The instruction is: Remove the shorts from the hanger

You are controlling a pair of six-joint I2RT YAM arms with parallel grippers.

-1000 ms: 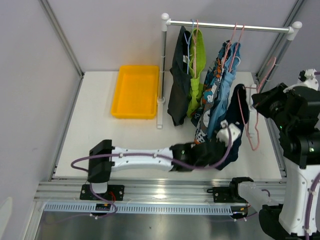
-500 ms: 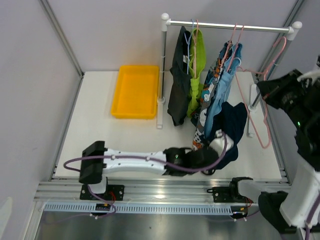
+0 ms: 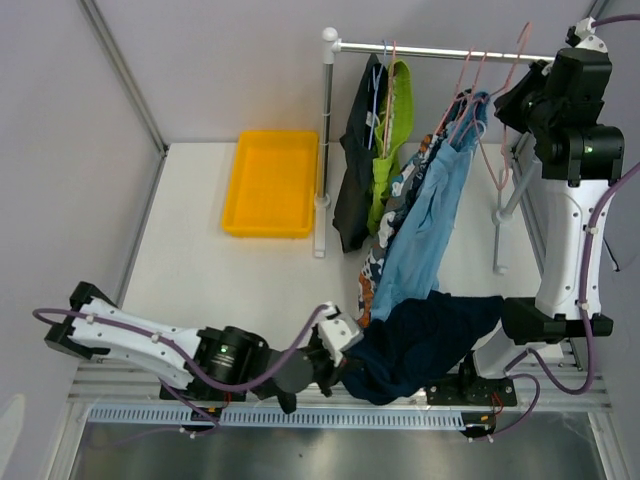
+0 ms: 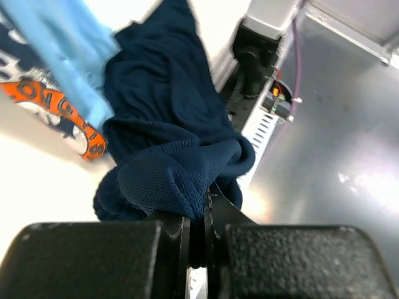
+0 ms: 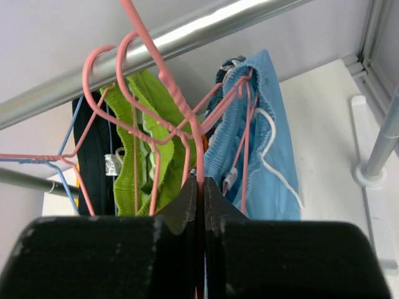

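left wrist: left claw (image 4: 196,217) pinches navy shorts (image 4: 168,118) | right wrist: right claw (image 5: 199,187) clamps pink hanger (image 5: 174,96)

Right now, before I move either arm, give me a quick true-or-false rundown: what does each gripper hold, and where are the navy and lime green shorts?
1. The left gripper is shut on the navy shorts. True.
2. The navy shorts hang from the rod. False: they are off it, bunched at the near edge of the table.
3. The right gripper is open and holds nothing. False: it is shut on the wire of a pink hanger.
4. The lime green shorts hang from the rod on a hanger. True.
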